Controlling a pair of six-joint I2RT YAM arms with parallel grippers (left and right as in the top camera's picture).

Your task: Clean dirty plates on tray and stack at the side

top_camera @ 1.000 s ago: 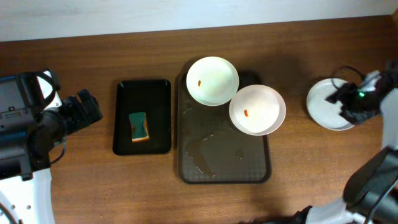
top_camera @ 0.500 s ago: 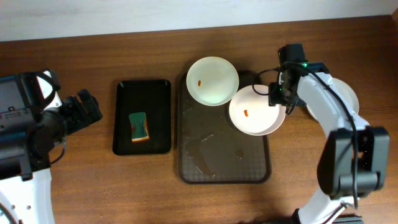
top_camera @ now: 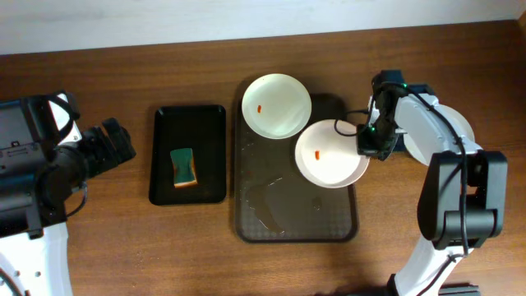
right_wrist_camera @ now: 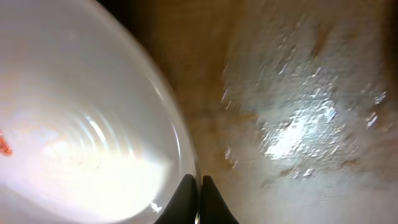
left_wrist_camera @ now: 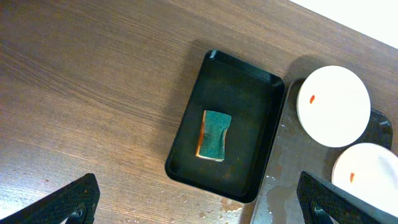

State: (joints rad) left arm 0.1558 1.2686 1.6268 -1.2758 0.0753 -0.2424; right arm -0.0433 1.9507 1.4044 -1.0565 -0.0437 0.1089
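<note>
Roughly a third done: one plate [top_camera: 460, 122] aside, two smeared on tray [top_camera: 296, 222]. Right jaws clamp rim of near plate [top_camera: 329, 156]; left jaws released.

Plates [top_camera: 276, 105]: white, two with orange-red smear.
Tray [top_camera: 279, 218]: dark brown, smooth, wet surface.
Small tray [top_camera: 209, 156]: black.
Sponge [top_camera: 184, 167]: green, orange edge.
Table [top_camera: 123, 238]: brown woodgrain.

Looking down, I see a small black tray [top_camera: 210, 136] lying on the brown wooden table [top_camera: 107, 238], at nine o'clock from the table's middle, its long sides running twelve to six. A green sponge [top_camera: 184, 167] with an orange edge lies inside it, slightly toward six o'clock. A pale strip [top_camera: 164, 20] borders the table at twelve o'clock.
</note>
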